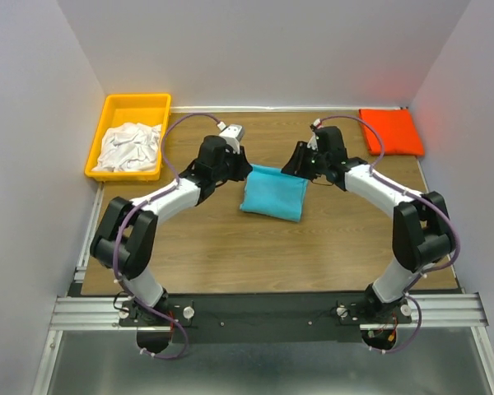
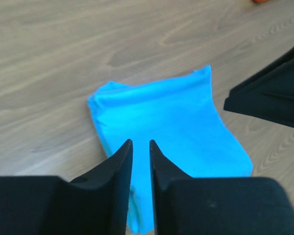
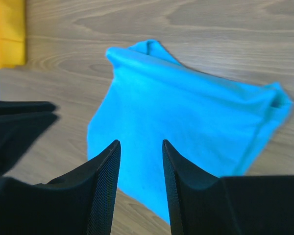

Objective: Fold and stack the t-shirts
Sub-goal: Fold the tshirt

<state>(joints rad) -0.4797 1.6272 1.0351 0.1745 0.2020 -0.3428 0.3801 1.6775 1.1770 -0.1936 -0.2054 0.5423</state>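
A folded turquoise-blue t-shirt (image 1: 273, 193) lies flat on the middle of the wooden table. My left gripper (image 1: 240, 166) hovers over its left far corner, and my right gripper (image 1: 297, 162) over its right far corner. In the left wrist view the left gripper (image 2: 140, 143) stands open by a narrow gap above the blue t-shirt (image 2: 176, 117), holding nothing. The right gripper (image 3: 140, 142) is open wider above the same shirt (image 3: 186, 112), also empty. A folded orange-red t-shirt (image 1: 390, 132) lies at the back right. Crumpled white t-shirts (image 1: 132, 146) fill the bin.
The yellow bin (image 1: 115, 107) stands at the back left, and its corner (image 3: 10, 34) shows in the right wrist view. White walls close in the table on three sides. Each wrist view shows the other arm's black fingers (image 2: 269, 98) (image 3: 19, 117) close by.
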